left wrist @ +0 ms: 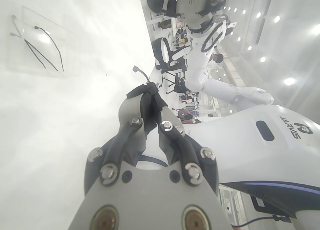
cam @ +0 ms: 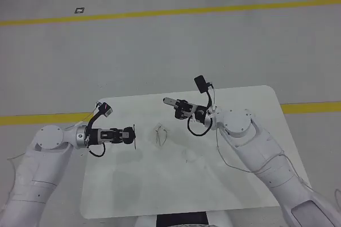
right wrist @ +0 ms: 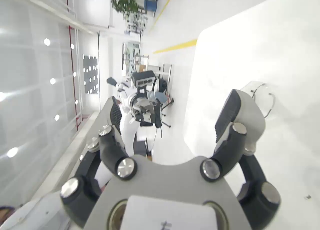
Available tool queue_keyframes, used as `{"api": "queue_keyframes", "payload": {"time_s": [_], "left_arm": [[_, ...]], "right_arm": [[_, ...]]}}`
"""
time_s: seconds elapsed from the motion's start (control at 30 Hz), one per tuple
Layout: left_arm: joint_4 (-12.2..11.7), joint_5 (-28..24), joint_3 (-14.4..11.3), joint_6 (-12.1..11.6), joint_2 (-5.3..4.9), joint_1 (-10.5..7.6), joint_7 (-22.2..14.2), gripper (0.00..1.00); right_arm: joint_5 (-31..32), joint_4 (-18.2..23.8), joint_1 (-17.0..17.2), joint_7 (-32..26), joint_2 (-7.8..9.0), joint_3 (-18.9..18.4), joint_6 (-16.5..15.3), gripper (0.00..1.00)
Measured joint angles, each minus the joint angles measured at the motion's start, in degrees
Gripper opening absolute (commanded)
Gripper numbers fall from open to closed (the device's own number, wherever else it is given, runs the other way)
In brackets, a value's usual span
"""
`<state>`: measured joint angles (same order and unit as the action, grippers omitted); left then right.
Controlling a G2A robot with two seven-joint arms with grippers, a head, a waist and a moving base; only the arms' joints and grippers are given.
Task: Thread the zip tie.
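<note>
From high above, the top camera looks down on the clear tray (cam: 157,139), which both low wrist cameras face from opposite sides.

My left gripper (left wrist: 150,93), its tips wrapped in black cloth, pinches a matt plastic zip tie (left wrist: 143,75); beyond it lies a glossy clear tray (left wrist: 70,47).

White table (cam: 159,187), yellow floor lines (cam: 159,12), small dark marker (cam: 79,10) on floor
</note>
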<state>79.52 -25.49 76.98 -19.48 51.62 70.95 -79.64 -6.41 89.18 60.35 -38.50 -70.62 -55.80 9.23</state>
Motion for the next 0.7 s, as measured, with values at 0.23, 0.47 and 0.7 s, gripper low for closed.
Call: {"api": "queue_keyframes", "payload": {"time_s": [0.23, 0.47, 0.7], "left_arm": [[0.0, 0.0, 0.0, 0.0, 0.00, 0.02, 0.1, 0.00], [0.8, 1.5, -0.9, 0.0, -0.99, -0.08, 0.0, 0.00], [-0.7, 0.2, -4.3, 0.0, -3.64, -2.15, 0.0, 0.00]], "right_arm": [[0.0, 0.0, 0.0, 0.2, 0.02, -0.1, 0.0, 1.00], [-6.9, -0.7, 1.3, -3.9, -0.05, -1.4, -3.8, 1.00], [-9.5, -2.9, -0.8, -9.3, -0.53, 0.3, -5.3, 1.00]]}}
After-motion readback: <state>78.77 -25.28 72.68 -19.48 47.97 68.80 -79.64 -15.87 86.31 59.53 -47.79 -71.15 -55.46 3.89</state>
